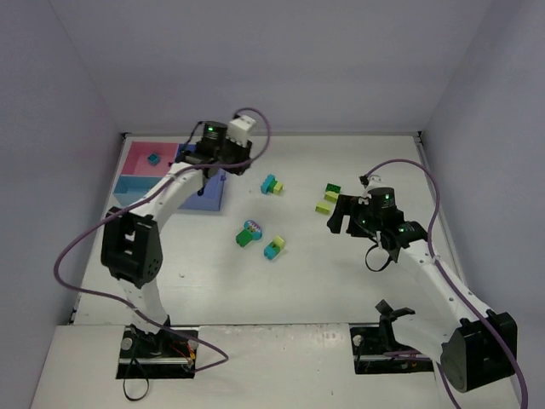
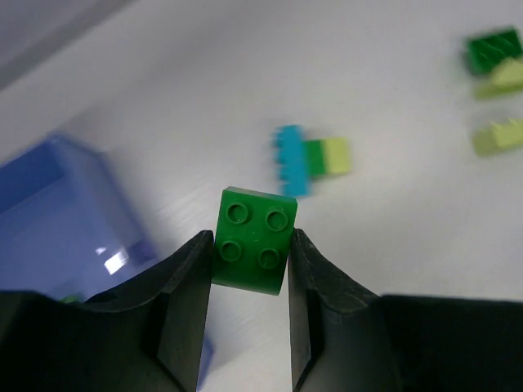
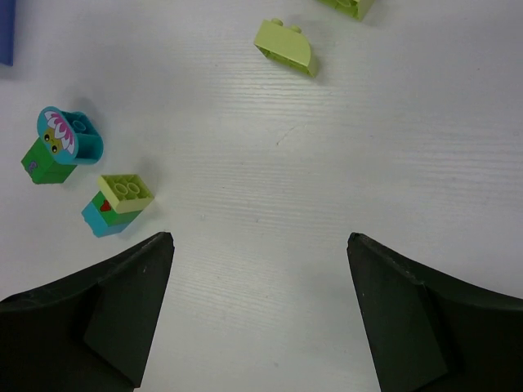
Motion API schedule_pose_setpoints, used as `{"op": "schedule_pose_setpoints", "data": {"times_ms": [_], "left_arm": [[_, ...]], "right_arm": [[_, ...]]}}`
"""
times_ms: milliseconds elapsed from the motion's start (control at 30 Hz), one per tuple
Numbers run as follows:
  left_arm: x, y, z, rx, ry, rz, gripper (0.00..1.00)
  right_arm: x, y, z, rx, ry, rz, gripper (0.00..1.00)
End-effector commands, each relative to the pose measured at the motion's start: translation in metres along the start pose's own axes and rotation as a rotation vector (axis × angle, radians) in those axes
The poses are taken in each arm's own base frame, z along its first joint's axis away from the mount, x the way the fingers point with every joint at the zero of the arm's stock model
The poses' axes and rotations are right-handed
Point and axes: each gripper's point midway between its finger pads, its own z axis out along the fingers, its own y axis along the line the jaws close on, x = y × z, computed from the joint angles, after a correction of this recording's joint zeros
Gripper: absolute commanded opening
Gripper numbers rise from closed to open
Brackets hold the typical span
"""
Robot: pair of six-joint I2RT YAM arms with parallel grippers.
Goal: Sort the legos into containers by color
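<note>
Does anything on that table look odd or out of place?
Mid-table, a cluster of bricks sits clipped together in mixed colours, teal, green and yellow-green: odd for a colour sort. Nothing looks spilled or broken.

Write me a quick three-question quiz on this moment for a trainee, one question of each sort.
1. True or false: the left gripper is shut on a dark green brick.
2. What lies in the pink tray? A) a teal brick; B) a yellow-green brick; C) nothing.
3. Fill in the gap: the right gripper has its jaws ____, with only bare table between them.

Key: 1 true; 2 A; 3 open.
</note>
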Motion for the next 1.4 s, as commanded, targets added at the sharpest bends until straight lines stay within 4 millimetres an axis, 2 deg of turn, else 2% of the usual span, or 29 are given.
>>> {"op": "schedule_pose_setpoints", "data": {"times_ms": [0, 33, 100, 133, 167, 233, 300, 333, 433, 567, 733, 833, 900, 967, 1000, 1033, 1067, 1100, 1133, 1167, 1200, 1267, 1367], "left_arm": [[-0.016, 0.075, -0.044, -0.266, -0.084, -0.192, 0.11], [-0.007, 0.100, -0.054, -0.336, -0.070, -0.246, 0.11], [0.009, 0.116, -0.060, -0.371, -0.030, -0.283, 0.16], [0.021, 0.136, -0.065, -0.425, -0.007, -0.319, 0.24], [0.021, 0.137, -0.065, -0.425, -0.007, -0.319, 0.24], [0.034, 0.145, -0.063, -0.442, 0.030, -0.347, 0.27], [0.035, 0.153, -0.065, -0.451, 0.042, -0.358, 0.36], [0.038, 0.156, -0.063, -0.455, 0.055, -0.361, 0.44], [0.032, 0.160, -0.066, -0.459, 0.050, -0.364, 0.51], [0.020, 0.151, -0.076, -0.434, 0.019, -0.373, 0.55], [0.010, 0.139, -0.098, -0.422, -0.007, -0.397, 0.58], [0.009, 0.122, -0.111, -0.387, -0.013, -0.449, 0.59], [0.003, 0.109, -0.124, -0.367, -0.041, -0.478, 0.59], [0.013, 0.093, -0.127, -0.343, -0.017, -0.495, 0.59], [0.009, 0.086, -0.136, -0.337, -0.034, -0.513, 0.59], [0.015, 0.076, -0.136, -0.310, -0.020, -0.528, 0.60], [0.018, 0.069, -0.140, -0.296, -0.011, -0.540, 0.60], [0.012, 0.062, -0.151, -0.287, -0.035, -0.549, 0.60], [0.019, 0.054, -0.155, -0.278, -0.019, -0.555, 0.61], [0.014, 0.048, -0.168, -0.276, -0.044, -0.551, 0.62], [0.014, 0.045, -0.174, -0.276, -0.048, -0.554, 0.63], [0.019, 0.037, -0.190, -0.280, -0.045, -0.558, 0.64], [0.030, 0.026, -0.202, -0.268, -0.021, -0.566, 0.65]], "right_arm": [[-0.032, 0.008, 0.007, -0.013, -0.086, 0.039, 0.84], [-0.031, 0.010, 0.008, -0.021, -0.082, 0.045, 0.84], [-0.033, 0.011, 0.012, -0.029, -0.084, 0.052, 0.84], [-0.033, 0.011, 0.013, -0.029, -0.084, 0.061, 0.84], [-0.033, 0.011, 0.013, -0.025, -0.086, 0.061, 0.84], [-0.030, 0.007, 0.016, -0.011, -0.080, 0.061, 0.84], [-0.028, 0.002, 0.020, 0.014, -0.071, 0.058, 0.84], [-0.028, 0.000, 0.022, 0.022, -0.067, 0.060, 0.84], [-0.027, -0.003, 0.029, 0.042, -0.049, 0.071, 0.83], [-0.034, -0.003, 0.038, 0.053, -0.043, 0.060, 0.80], [-0.051, -0.002, 0.054, 0.068, -0.037, 0.030, 0.76], [-0.051, -0.006, 0.070, 0.092, -0.009, 0.050, 0.78], [-0.059, -0.004, 0.077, 0.108, -0.016, 0.082, 0.81], [-0.056, -0.010, 0.091, 0.153, 0.007, 0.107, 0.84], [-0.062, -0.006, 0.094, 0.161, -0.002, 0.113, 0.84], [-0.054, -0.010, 0.103, 0.196, 0.032, 0.133, 0.84], [-0.055, -0.016, 0.106, 0.247, 0.027, 0.135, 0.85], [-0.063, -0.011, 0.109, 0.259, 0.014, 0.136, 0.85], [-0.053, -0.016, 0.116, 0.299, 0.052, 0.140, 0.85], [-0.056, -0.020, 0.118, 0.340, 0.040, 0.136, 0.85], [-0.061, -0.016, 0.121, 0.348, 0.031, 0.133, 0.85], [-0.054, -0.018, 0.131, 0.371, 0.055, 0.146, 0.84], [-0.050, -0.018, 0.139, 0.406, 0.068, 0.164, 0.82]]}}
